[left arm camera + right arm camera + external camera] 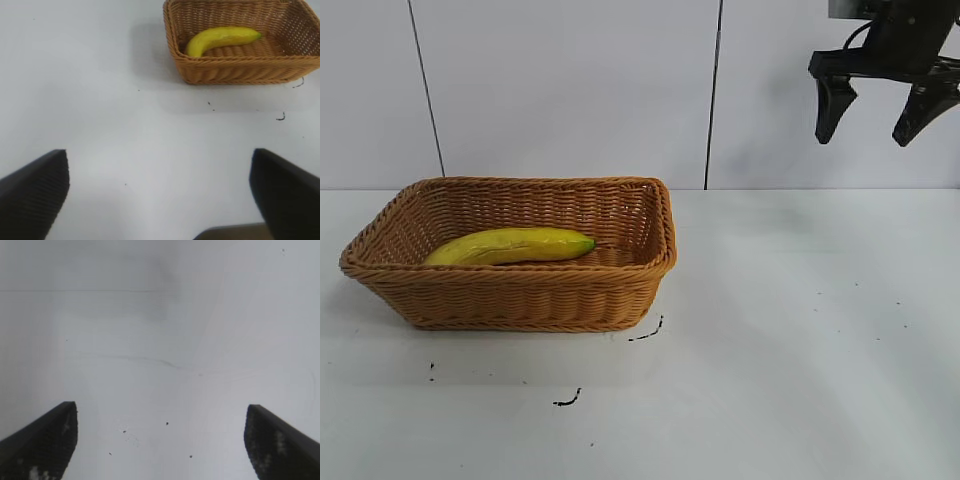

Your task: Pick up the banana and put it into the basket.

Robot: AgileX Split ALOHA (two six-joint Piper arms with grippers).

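Note:
The yellow banana [510, 246] lies inside the light-brown wicker basket [520, 295] at the left of the table, greenish tip pointing right. Both also show in the left wrist view, banana [220, 39] in the basket [240, 72]. My right gripper [870, 135] is open and empty, raised high at the upper right, far from the basket; its fingers [50, 440] frame bare table. My left gripper [159, 165] is open and empty above bare table, well away from the basket; it is out of the exterior view.
The white table [800, 330] extends to the right of the basket. Small black marks [567, 400] lie on it in front of the basket. A pale panelled wall [570, 90] stands behind.

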